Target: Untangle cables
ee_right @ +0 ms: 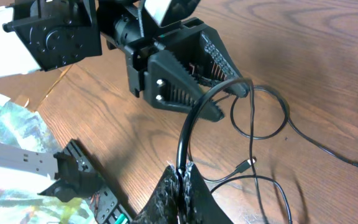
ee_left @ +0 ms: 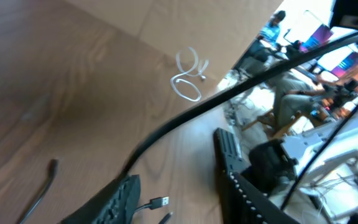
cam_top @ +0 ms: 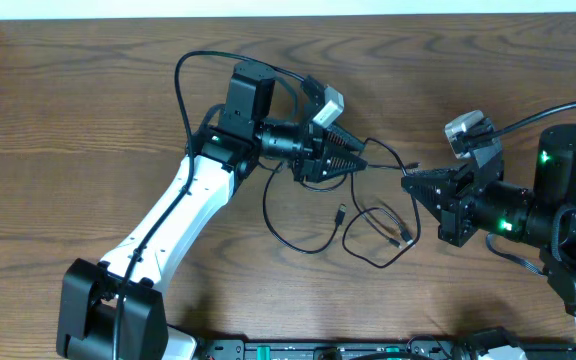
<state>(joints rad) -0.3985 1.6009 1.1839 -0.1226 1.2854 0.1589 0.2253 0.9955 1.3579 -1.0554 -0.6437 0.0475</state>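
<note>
Thin black cords (cam_top: 303,243) lie loosely looped on the wooden table between my two grippers, with small plugs (cam_top: 340,212) (cam_top: 404,238). My right gripper (ee_right: 184,171) (cam_top: 409,184) is shut on one black cord (ee_right: 188,130). That cord arcs up to a fingertip of my left gripper (ee_right: 232,102) (cam_top: 360,160). The left gripper (ee_left: 176,158) is open; the cord (ee_left: 185,118) runs across it, and a USB plug (ee_left: 160,202) lies on the table below its fingers. A thin white cord (ee_left: 188,78) lies coiled alone near the table's edge; it does not show in the overhead view.
A black rail with fittings (cam_top: 318,350) runs along the table's front edge. The left arm's white link (cam_top: 178,215) lies diagonally across the table. Coloured clutter (ee_right: 5,124) sits beyond the table's edge.
</note>
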